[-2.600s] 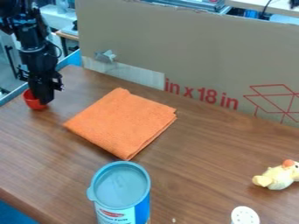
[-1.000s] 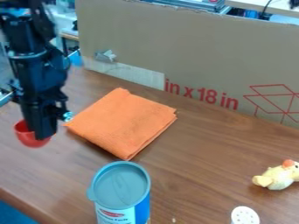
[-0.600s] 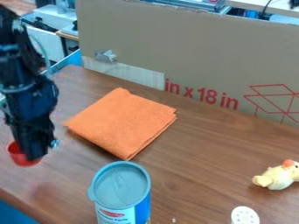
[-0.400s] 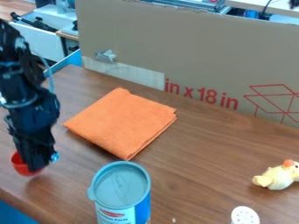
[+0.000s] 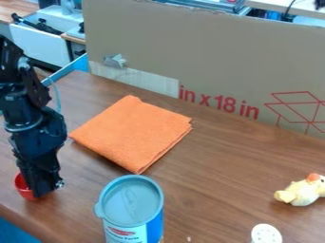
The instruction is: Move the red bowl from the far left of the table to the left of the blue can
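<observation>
The black gripper (image 5: 39, 191) hangs low at the left of the table, shut on the right side of a small red cup (image 5: 23, 187). The cup is upright at or just above the wood near the front left edge, partly hidden behind the gripper; whether it touches the table I cannot tell. To the right of the arm lies a folded orange cloth (image 5: 133, 134). A canister with a grey-blue lid (image 5: 130, 201) stands to the right of the gripper, apart from it.
A yellow plush duck (image 5: 302, 191) lies at the far right. The white perforated top of a shaker (image 5: 266, 234) shows at the bottom edge. A tall cardboard panel (image 5: 209, 57) borders the brown table (image 5: 219, 175) at the back.
The gripper and the red cup have come together from the back left toward the front left edge, first raised, then lowered. The cloth, canister and duck have stayed put.
</observation>
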`<state>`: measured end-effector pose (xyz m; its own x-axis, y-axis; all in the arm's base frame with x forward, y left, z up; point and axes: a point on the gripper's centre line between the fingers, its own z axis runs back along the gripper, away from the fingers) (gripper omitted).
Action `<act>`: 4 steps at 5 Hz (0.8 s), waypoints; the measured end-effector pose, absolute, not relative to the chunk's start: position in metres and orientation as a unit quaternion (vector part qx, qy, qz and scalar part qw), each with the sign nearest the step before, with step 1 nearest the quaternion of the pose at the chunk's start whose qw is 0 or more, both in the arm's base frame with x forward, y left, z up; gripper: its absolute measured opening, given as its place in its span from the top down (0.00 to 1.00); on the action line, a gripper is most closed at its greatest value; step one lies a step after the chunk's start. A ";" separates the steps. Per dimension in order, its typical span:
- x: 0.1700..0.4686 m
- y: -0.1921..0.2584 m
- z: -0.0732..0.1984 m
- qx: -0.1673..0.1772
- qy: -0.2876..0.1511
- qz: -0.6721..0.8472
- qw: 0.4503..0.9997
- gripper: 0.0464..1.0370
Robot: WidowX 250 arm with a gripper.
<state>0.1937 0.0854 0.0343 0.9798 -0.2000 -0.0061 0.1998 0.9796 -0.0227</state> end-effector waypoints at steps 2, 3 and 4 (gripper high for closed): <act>0.192 0.086 0.046 0.001 -0.003 -0.100 0.995 0.45; 0.191 0.076 0.080 0.019 -0.037 -0.112 0.993 0.15; 0.196 0.065 0.117 0.032 -0.083 -0.129 0.988 0.02</act>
<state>0.1957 0.0654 0.1172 0.9530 -0.2603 0.1550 0.2497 0.9646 0.0843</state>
